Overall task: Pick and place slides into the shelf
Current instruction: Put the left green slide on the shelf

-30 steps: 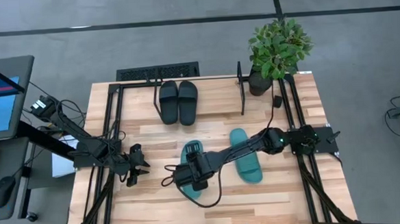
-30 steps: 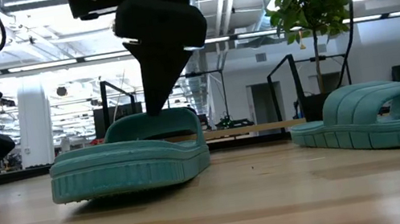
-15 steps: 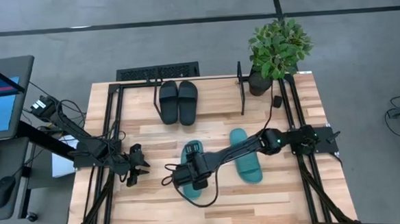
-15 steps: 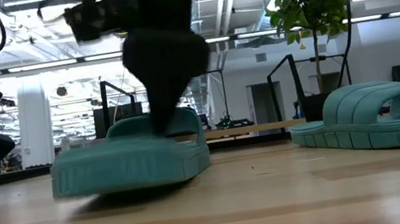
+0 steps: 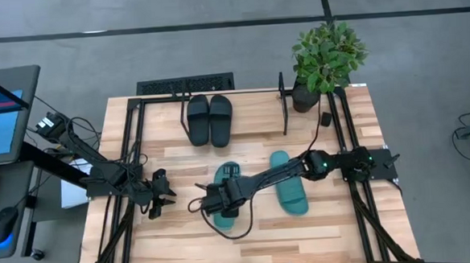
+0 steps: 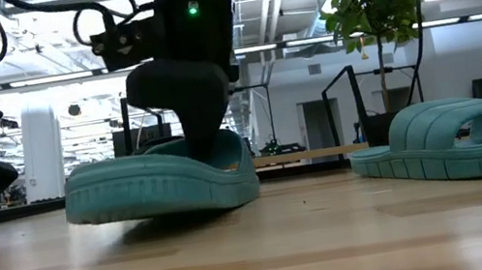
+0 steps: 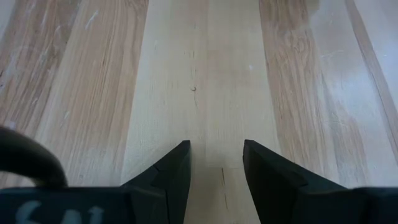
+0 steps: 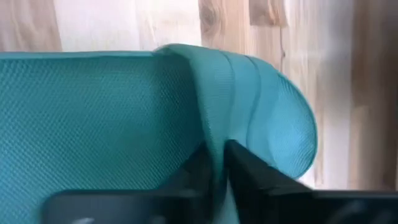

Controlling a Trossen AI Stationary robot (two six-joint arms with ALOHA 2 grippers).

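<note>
the right tool point(image 5: 222, 198) is pinched shut on the strap of a teal slide point(image 6: 165, 177) near the middle of the counter point(image 5: 176, 239); in the low view the slide's near end is tipped up off the wood, and the arm hides most of its strap. its ribbed strap and dimpled footbed fill the right wrist view. the second teal slide point(image 5: 288, 183) lies just beside it. two black slides point(image 5: 209, 118) sit inside the shelf point(image 5: 283, 105). the left tool point(image 5: 162, 193) waits open over bare counter.
</note>
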